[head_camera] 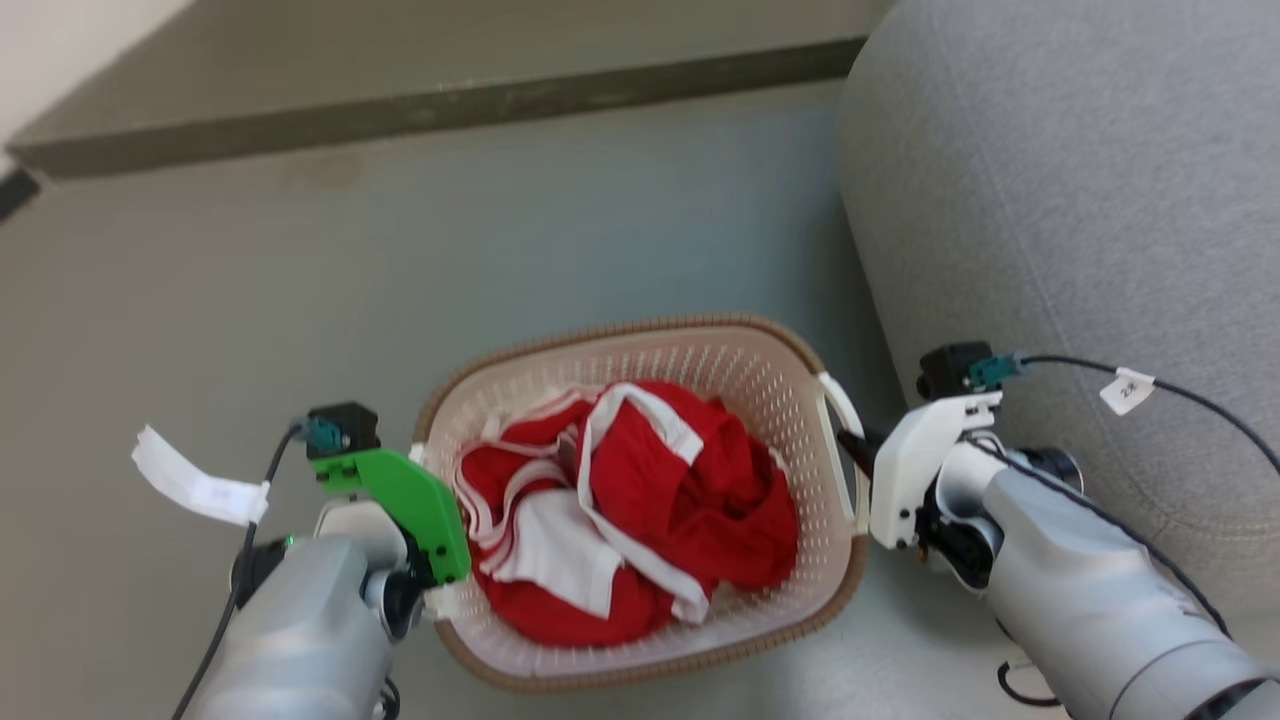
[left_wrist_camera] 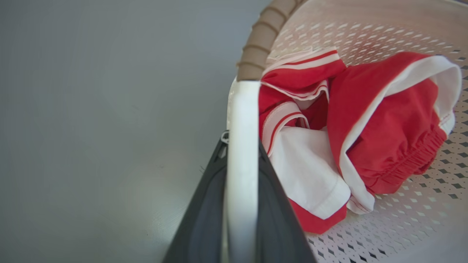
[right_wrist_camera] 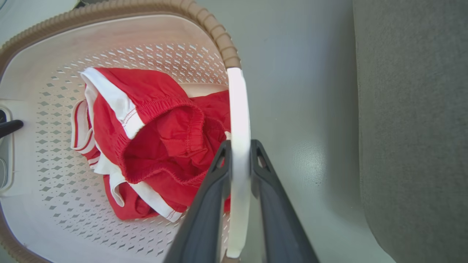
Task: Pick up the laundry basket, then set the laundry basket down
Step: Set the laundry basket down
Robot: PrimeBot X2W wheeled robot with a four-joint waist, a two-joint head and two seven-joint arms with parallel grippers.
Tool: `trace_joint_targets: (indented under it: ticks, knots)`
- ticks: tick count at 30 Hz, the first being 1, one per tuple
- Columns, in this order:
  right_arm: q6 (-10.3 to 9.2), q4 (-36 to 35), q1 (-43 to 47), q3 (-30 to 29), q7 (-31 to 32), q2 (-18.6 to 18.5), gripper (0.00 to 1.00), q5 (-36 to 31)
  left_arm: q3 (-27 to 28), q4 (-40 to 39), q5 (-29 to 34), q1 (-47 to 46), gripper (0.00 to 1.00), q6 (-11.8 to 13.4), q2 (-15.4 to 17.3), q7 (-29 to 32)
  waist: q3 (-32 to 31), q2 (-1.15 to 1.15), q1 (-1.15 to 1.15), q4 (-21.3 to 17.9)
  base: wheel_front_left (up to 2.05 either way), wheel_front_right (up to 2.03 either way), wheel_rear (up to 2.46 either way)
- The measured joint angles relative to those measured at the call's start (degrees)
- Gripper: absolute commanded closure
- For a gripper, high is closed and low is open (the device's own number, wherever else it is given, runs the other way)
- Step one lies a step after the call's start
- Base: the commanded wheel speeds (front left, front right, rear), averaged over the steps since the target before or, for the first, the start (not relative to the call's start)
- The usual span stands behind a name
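Observation:
The laundry basket (head_camera: 700, 350) is cream perforated plastic with a brown woven-look rim and holds red and white clothes (head_camera: 640, 500). It is low in the middle of the head view, over grey floor. My left gripper (left_wrist_camera: 241, 142) is shut on the basket's white left handle (left_wrist_camera: 242, 120), dark fingers on either side of the bar. Its green wrist mount (head_camera: 415, 505) sits against the basket's left side. My right gripper (right_wrist_camera: 240, 146) is shut on the white right handle (right_wrist_camera: 238, 109). From the head, its white mount (head_camera: 915, 455) meets that handle (head_camera: 845, 425). I cannot tell whether the basket touches the floor.
A grey upholstered sofa (head_camera: 1080, 220) curves close along the basket's right side. A dark step or ledge (head_camera: 420, 100) runs across the far floor. Open grey floor (head_camera: 300, 290) lies ahead and to the left. Cables with paper tags (head_camera: 195, 485) hang off both wrists.

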Motion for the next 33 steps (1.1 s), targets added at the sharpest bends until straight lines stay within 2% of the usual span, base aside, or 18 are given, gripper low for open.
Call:
trace_joint_targets:
  ticks: [5, 19, 33]
  knots:
    - [0.01, -0.23, -2.84, -0.36, -1.93, -0.44, 1.00, -0.01, -0.20, -0.64, 0.80, -3.35, 1.00, 0.91, 0.01, -1.98, 4.81, 0.00, 0.00, 0.19, 0.00, 0.00, 0.00]
    - [0.00, -0.87, -10.33, 0.10, -3.14, -1.12, 1.00, -0.54, -0.48, -0.02, 1.77, -11.05, 1.00, 2.44, 0.08, -1.89, 17.08, 0.00, 0.01, 0.35, 0.00, 0.00, 0.00]
    - [-0.02, -1.58, -14.96, 0.42, -5.38, -1.52, 1.00, -0.53, -0.52, 0.34, 2.97, -16.71, 1.00, 3.21, 0.51, -3.28, 26.94, 0.00, 0.01, 0.53, 0.00, 0.00, 0.00]
